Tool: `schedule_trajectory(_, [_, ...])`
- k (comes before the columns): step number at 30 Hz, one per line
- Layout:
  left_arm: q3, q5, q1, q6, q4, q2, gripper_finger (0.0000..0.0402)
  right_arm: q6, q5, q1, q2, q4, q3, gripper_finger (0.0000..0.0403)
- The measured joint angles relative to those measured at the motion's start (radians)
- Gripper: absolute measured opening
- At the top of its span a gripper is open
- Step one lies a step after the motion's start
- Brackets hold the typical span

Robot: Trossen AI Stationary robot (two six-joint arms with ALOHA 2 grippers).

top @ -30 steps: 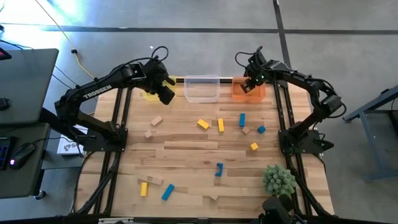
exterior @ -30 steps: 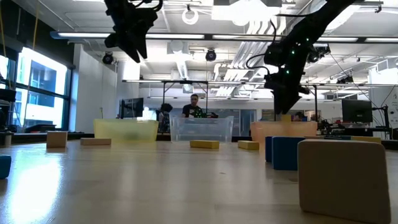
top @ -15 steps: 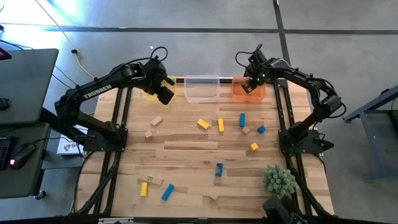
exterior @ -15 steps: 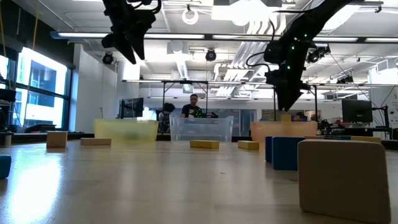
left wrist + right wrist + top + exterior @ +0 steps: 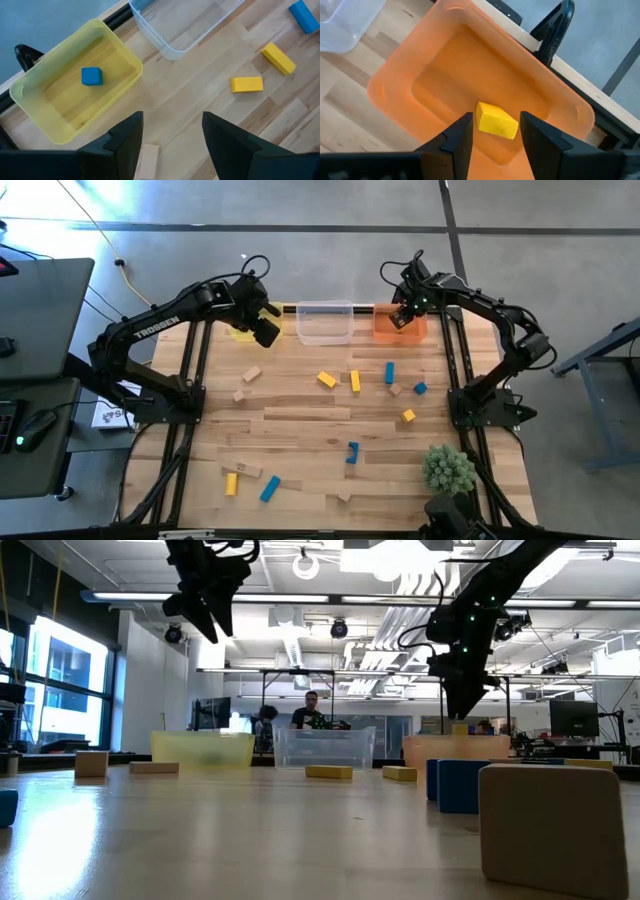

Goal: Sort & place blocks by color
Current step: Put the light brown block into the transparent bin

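Observation:
Several blue, yellow and tan blocks lie scattered on the wooden table (image 5: 300,430), among them a yellow bar (image 5: 327,379) and a blue bar (image 5: 390,372). A blue cube (image 5: 92,76) rests on the floor of the yellow bin (image 5: 30,87). My left gripper (image 5: 172,120) hangs open high above the table beside that bin (image 5: 240,332), nothing between its fingers. My right gripper (image 5: 496,122) hovers over the orange bin (image 5: 420,75), shut on a yellow block (image 5: 496,120). My right gripper pinches the yellow block's two opposite ends (image 5: 482,120) between its two fingers. The fingers slant steeply down from above. In the low view the block (image 5: 458,727) shows just below the fingertips, lifted clear above the orange bin's rim (image 5: 440,740).
A clear bin (image 5: 325,323) stands between the yellow and orange bins along the far edge. A spiky green plant ball (image 5: 448,470) sits near the right front corner. Both arms' frames flank the table. A person stands in the room beyond the far edge.

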Motion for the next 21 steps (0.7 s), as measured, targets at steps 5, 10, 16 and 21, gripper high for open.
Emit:
schedule_trajectory(5, [0.0, 0.033, 0.0, -0.033, -0.021, 0.0, 0.0195, -0.009, 0.033, 0.0, 0.0, 0.013, 0.0, 0.0152])
schedule_trajectory(10, [-0.039, 0.045, 0.0, -0.052, -0.07, 0.001, 0.0196, -0.019, 0.031, 0.0, 0.0, 0.064, 0.0, 0.0152])
schedule_trajectory(16, [-0.128, 0.067, -0.001, -0.079, -0.067, 0.002, 0.0205, -0.022, 0.03, 0.0, 0.0, 0.068, 0.0, 0.0152])
schedule_trajectory(21, [-0.2, 0.069, -0.008, -0.104, -0.065, 0.002, 0.0203, -0.042, 0.03, 0.0, 0.0, 0.068, -0.001, 0.0152])
